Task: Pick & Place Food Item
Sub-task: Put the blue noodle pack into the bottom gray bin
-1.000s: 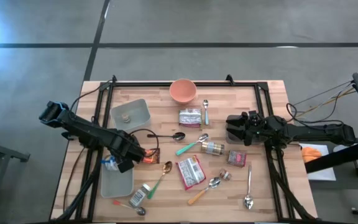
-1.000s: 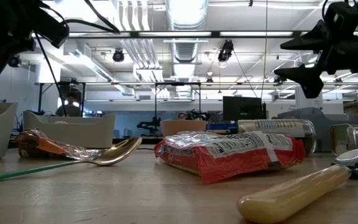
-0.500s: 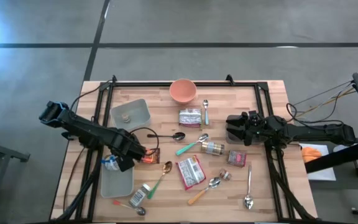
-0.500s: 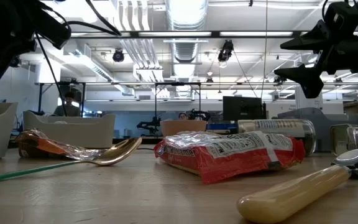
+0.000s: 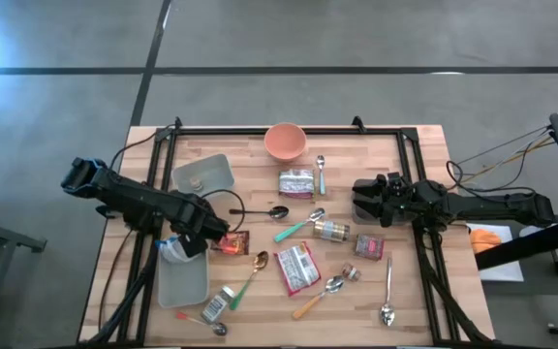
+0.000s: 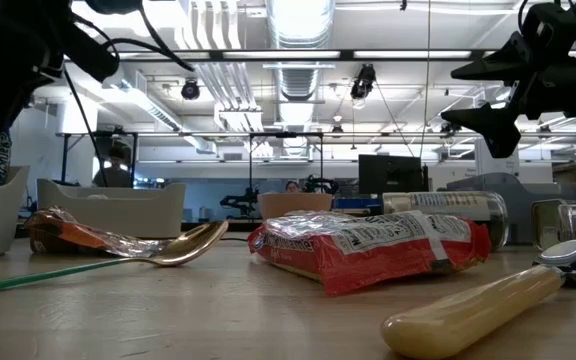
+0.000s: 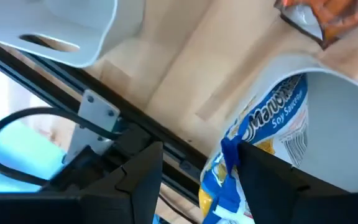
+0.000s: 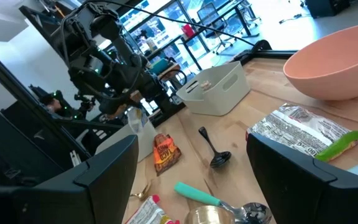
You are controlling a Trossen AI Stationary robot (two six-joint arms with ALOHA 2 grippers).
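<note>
Beyond the table I see a big open workshop: grey concrete floor with dark seams from above, and from table height white ceiling ducts (image 6: 298,25), strip lights, black frames, and a person (image 6: 117,168) seated far back on the left.

Butcher-block planks make up the tabletop (image 5: 410,291), light wood with a black rail frame around it. It is cluttered. At the far edge sits a pink bowl (image 5: 285,142). On the left are two grey bins, the farther one (image 5: 203,176) angled, the nearer bin (image 5: 183,283) lying lengthwise. Between the arms I count a silver snack packet (image 5: 296,183), a red-and-white packet (image 5: 297,267), a small orange wrapper (image 5: 231,242), a glass jar on its side (image 5: 332,231), and a scatter of spoons, among them a gold spoon (image 5: 260,262) and a black one (image 5: 277,212).

My left gripper (image 5: 195,239) hangs over the far end of the nearer bin, its fingers parted, straddling the top of a blue-and-white soy snack pouch (image 7: 272,140) that stands upright inside that bin against its wall. I can't tell whether the fingers touch it.

My right gripper (image 5: 361,201) waits above the table's right half, near the jar, jaws apart and holding nothing.
</note>
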